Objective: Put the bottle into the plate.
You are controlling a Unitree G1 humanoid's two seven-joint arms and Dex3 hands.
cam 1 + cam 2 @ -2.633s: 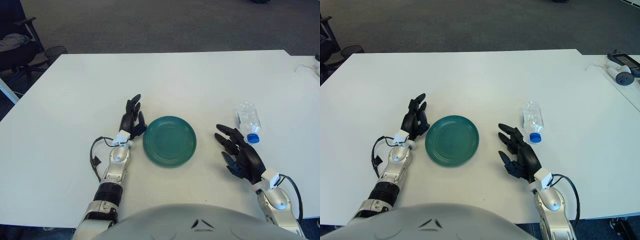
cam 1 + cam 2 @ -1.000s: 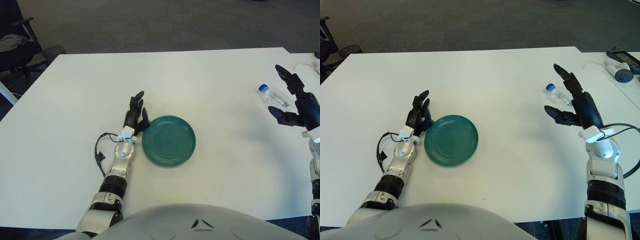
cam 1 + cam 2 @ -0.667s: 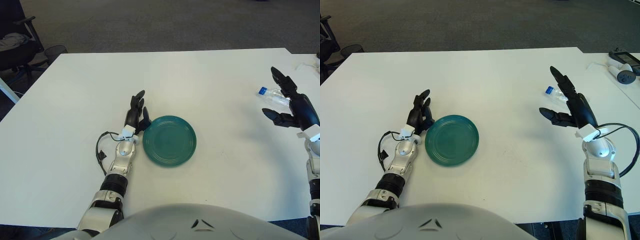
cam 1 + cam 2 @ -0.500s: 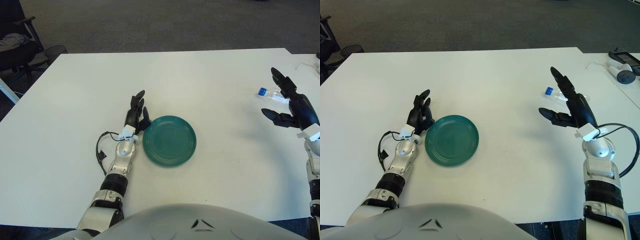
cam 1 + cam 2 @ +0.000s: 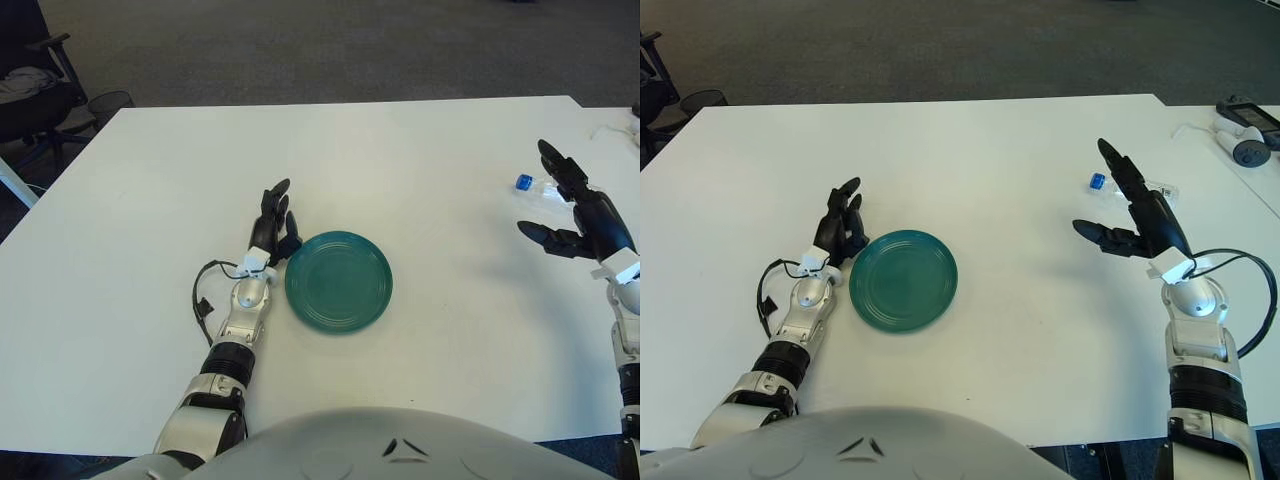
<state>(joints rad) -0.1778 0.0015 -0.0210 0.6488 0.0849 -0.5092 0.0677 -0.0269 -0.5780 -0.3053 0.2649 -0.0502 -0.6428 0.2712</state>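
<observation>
A clear plastic bottle (image 5: pixel 1132 187) with a blue cap lies on its side on the white table at the right, cap pointing left. My right hand (image 5: pixel 1130 213) hovers just in front of it with fingers spread, partly hiding the bottle's body and holding nothing. The teal plate (image 5: pixel 904 280) sits left of centre on the table. My left hand (image 5: pixel 840 235) shows at the plate's left rim, fingers relaxed, holding nothing.
The white table (image 5: pixel 970 160) runs wide around the plate. A white-and-grey device with a cable (image 5: pixel 1243 148) lies on a neighbouring table at the far right. A black office chair (image 5: pixel 35 85) stands beyond the table's far left corner.
The bottle went from lying near the plate's right to further back at the right. My right hand followed it and now hovers open beside it, drifting slightly left. The left hand barely moved.
</observation>
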